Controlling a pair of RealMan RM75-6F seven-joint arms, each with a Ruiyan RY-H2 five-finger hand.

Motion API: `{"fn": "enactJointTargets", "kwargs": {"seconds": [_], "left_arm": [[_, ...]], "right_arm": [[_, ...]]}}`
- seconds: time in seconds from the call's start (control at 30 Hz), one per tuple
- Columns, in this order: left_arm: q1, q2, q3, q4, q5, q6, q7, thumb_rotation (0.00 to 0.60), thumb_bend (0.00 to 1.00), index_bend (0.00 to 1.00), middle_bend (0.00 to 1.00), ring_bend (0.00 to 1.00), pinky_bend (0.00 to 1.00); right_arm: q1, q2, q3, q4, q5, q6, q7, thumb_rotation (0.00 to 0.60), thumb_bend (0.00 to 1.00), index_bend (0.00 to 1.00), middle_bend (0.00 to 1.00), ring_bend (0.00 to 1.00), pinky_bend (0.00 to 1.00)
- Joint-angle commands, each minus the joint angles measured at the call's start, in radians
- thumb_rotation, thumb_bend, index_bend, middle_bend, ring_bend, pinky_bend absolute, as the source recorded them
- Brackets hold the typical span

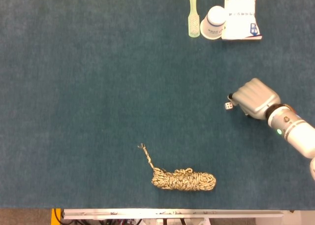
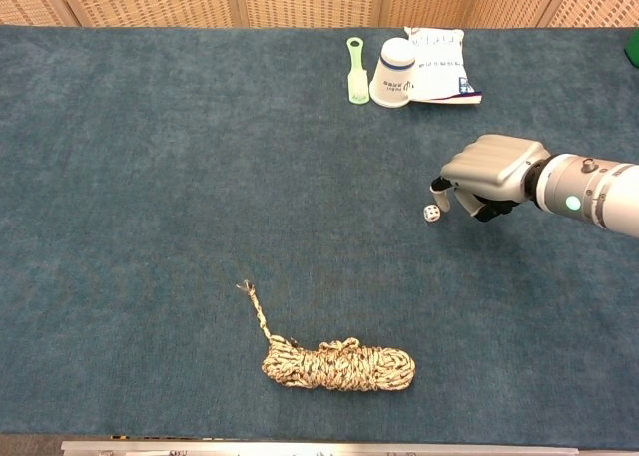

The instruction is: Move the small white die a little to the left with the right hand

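Right hand [image 2: 486, 175] hovers low over the blue surface [image 2: 150, 197], fingers curled in, holding nothing. Small white die [image 2: 431, 214] lies on the surface just left of its fingertips (contact unclear); a coiled rope [image 2: 337, 364] lies well apart.
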Motion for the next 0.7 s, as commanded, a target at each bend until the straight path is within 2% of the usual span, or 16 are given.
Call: {"fn": "enactJointTargets", "kwargs": {"seconds": [0.03,0.7], "left_arm": [[0.001,0.001,-0.002,0.001,-0.004,-0.002,-0.003,0.600,0.27,0.38,0.33,0.27,0.41],[0.008,0.006,-0.010,-0.003,-0.012,0.001,-0.008,0.600,0.27,0.38,0.33,0.27,0.41]], "right_arm": [[0.001,-0.004,0.000,0.005,-0.002,-0.003,0.004,0.600,1.00,0.39,0.95,0.95,1.00],[0.001,-0.008,0.011,0.004,-0.061,-0.019,0.056,0.600,1.00,0.39,0.95,0.95,1.00]]}}
